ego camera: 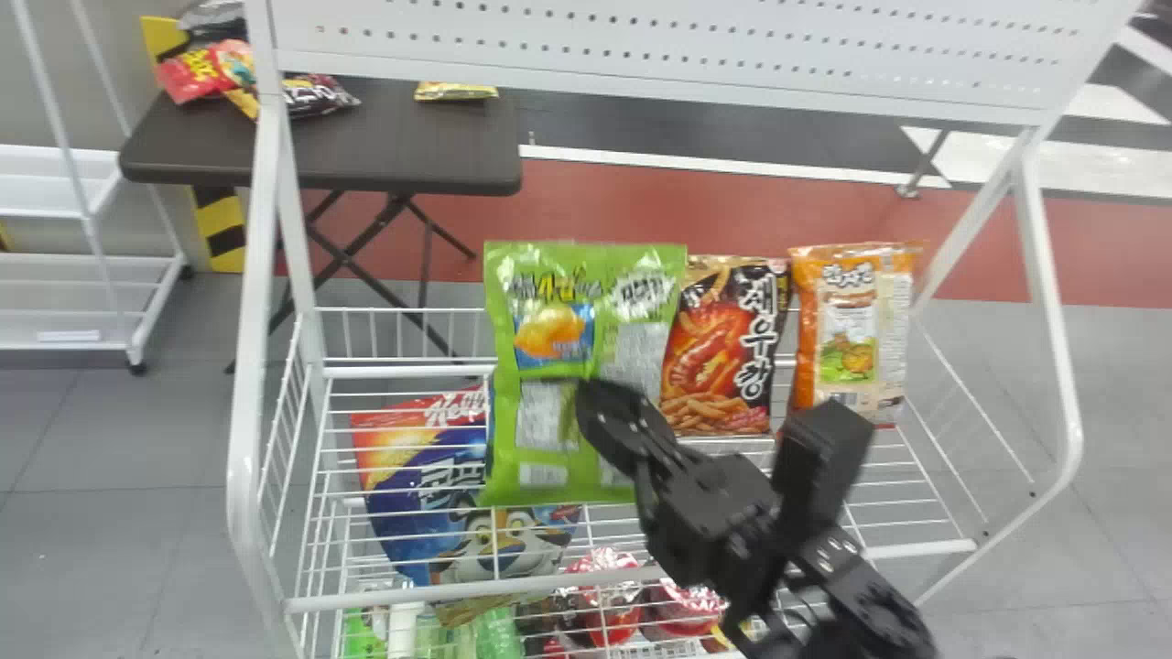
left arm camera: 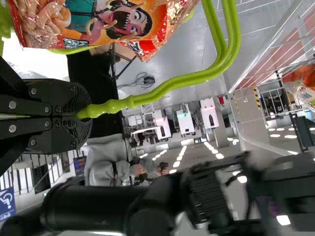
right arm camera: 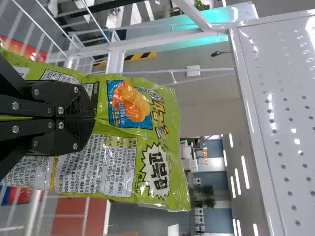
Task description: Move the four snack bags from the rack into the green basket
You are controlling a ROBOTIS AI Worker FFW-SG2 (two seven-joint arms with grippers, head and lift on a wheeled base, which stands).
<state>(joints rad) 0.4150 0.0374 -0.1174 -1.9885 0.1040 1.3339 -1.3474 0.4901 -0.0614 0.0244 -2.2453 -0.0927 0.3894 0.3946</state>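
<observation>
Closest to the camera, the right gripper (ego camera: pixel 595 400) pinches the green snack bag (ego camera: pixel 586 265), fingers closed, above the rack (ego camera: pixel 245 403). Next to it, on the robot's right, stand the red-black bag (ego camera: pixel 723 352) and the orange bag (ego camera: pixel 851 311). One perforated panel (ego camera: pixel 659 50) hangs over them. Left wrist view adds the left gripper (left arm camera: pixel 84 113), closed on the green basket handle (left arm camera: pixel 211 71), near a red snack bag (left arm camera: pixel 170 19). Right arm (ego camera: pixel 732 508) leans up and leftward.
</observation>
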